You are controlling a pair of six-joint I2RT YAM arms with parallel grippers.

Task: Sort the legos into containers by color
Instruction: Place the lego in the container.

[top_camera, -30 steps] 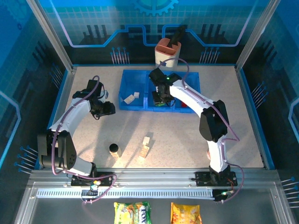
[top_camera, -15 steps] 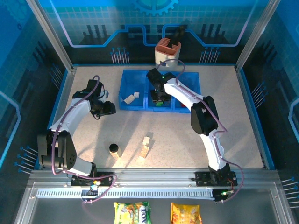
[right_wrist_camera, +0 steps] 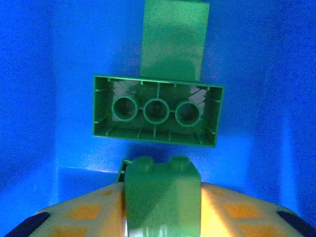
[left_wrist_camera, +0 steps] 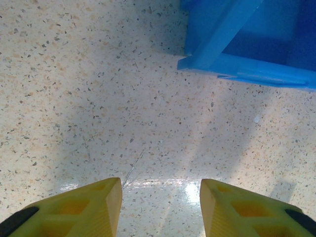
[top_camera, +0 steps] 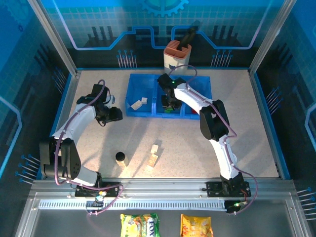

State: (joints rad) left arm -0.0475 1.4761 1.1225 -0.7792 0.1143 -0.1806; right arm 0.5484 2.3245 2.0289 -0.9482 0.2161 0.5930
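Clenched on a green lego (right_wrist_camera: 161, 182) between the yellow fingers (right_wrist_camera: 84, 215) of the right gripper (right_wrist_camera: 162, 217), two studs showing at the far end of the piece. Just beyond it at 12 o'clock, a second green lego (right_wrist_camera: 157, 111) lying hollow side up on the blue floor of the tray (right_wrist_camera: 44, 98). At 12 o'clock again, right against that one's far edge, a third green lego (right_wrist_camera: 174, 39). Blue walls close in at 9 and 3 o'clock, so little room sideways.

Seen from the top camera, down in the middle compartment, with the arm reaching in from 5 o'clock. In the left compartment, two cream legos (top_camera: 138, 103).

Half open over bare speckled table, the left gripper (left_wrist_camera: 160, 190), nothing between its fingers, a tray corner at 1 o'clock. From above, off the tray's 9 o'clock side, apart from the rim.

Out at 6 o'clock of the tray, two loose cream legos (top_camera: 154, 153) side by side, a black cylinder (top_camera: 120, 157) at their 9 o'clock, open surface all around. Behind the tray at 12 o'clock, an orange-and-white cup holder (top_camera: 177, 55).
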